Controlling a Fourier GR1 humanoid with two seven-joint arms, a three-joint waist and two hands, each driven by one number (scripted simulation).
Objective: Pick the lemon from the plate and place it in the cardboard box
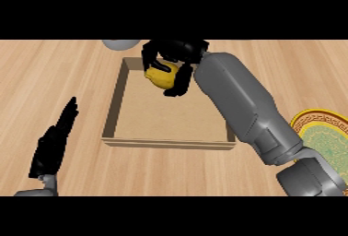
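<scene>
Lemon (160,77): grasped by my right robot hand (175,50), fingers curled round it, over the 12 o'clock end of the cardboard box (114,110). Plate (326,140) on the surface (41,69) at 4 o'clock. Left robot hand (54,143) released, at 8 o'clock.

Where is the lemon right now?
In the head view, the lemon is held by the right robot hand over the far end of the cardboard box, left of the plate.

The light wooden counter (54,69) carries an open brown cardboard box (170,144) at centre, a gold-rimmed green patterned plate (321,138) at right, and a grey rounded object (119,44), possibly a bowl, at the far edge.
</scene>
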